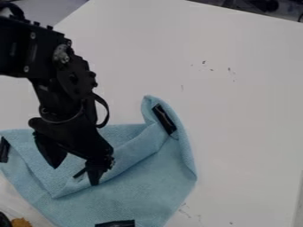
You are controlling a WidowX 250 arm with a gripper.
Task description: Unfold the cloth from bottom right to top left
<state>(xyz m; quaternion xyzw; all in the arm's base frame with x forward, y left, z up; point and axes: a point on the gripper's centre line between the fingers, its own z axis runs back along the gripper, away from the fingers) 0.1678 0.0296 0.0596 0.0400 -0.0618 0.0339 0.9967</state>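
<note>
The light blue cloth [148,186] lies at the lower left of the white surface, with a folded layer across its middle and a raised, curled corner at its upper right. Black strips mark its upper right corner [165,119], left corner [4,150] and bottom edge [115,223]. My gripper [75,175] hangs over the folded part, left of the cloth's centre, its two fingers spread apart. The right fingertip is at the fold, beside a small dark strip [79,173]; whether it touches the cloth, I cannot tell.
The white tabletop [237,111] extends above and to the right of the cloth, with a few small dark marks. An orange-brown item [21,222] and a black object [4,220] sit at the bottom left corner. Dark items lie beyond the table's top right edge.
</note>
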